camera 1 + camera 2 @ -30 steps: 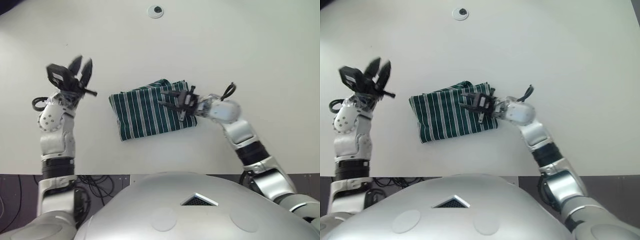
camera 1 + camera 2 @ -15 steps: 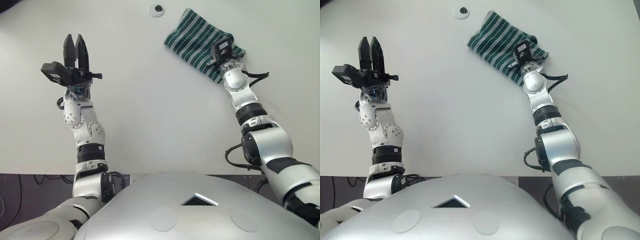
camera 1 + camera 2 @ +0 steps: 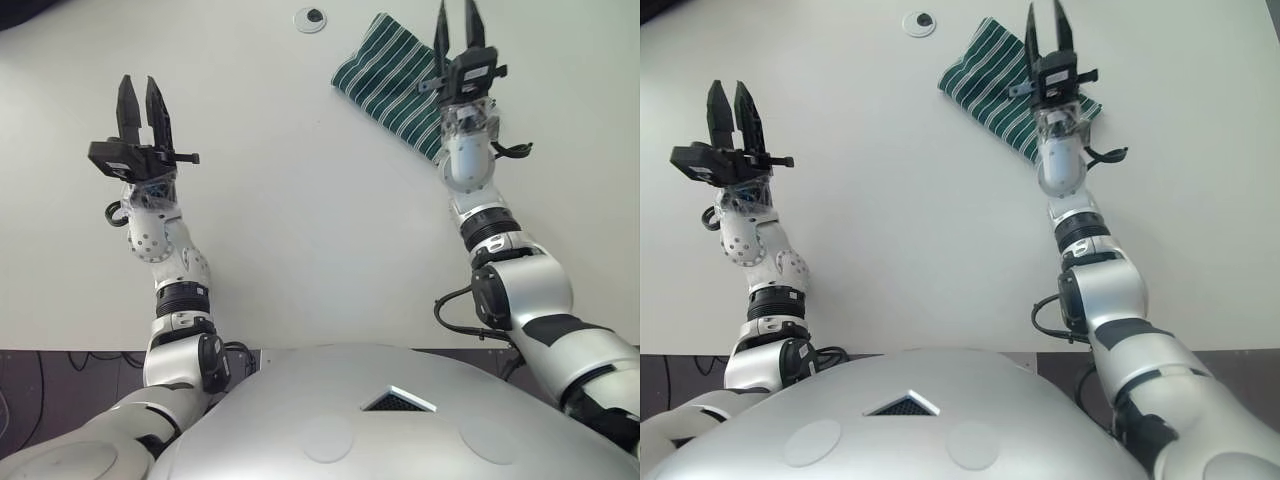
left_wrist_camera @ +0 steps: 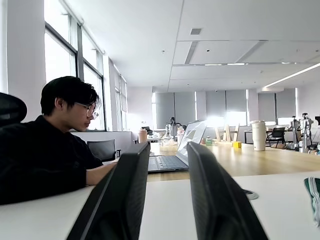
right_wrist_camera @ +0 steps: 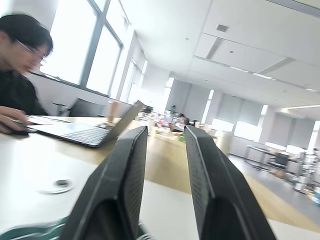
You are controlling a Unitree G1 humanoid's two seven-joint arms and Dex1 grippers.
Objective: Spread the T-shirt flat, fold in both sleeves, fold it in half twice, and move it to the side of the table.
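Note:
The folded green-and-white striped T-shirt [image 3: 385, 72] lies on the white table [image 3: 300, 200] at its far right side. My right gripper [image 3: 455, 25] is raised above the shirt's right end, open, fingers pointing up, nothing between them. The right wrist view has its two dark fingers [image 5: 120, 185] apart, with a strip of the shirt [image 5: 30, 234] low beside them. My left gripper [image 3: 140, 95] is held up over the table's left part, open and empty, far from the shirt. In the left wrist view the shirt's edge [image 4: 314, 192] shows low at the right, to the right of that gripper's fingers [image 4: 120, 200].
A round cable grommet [image 3: 311, 20] is set in the table just left of the shirt. Black cables [image 3: 190, 365] hang at the table's front edge. The tabletop between the arms is bare white surface.
The right gripper carried the shirt from the table's middle to the far right, then let go and rose off it, fingers open. The left arm stayed raised, shifting only slightly.

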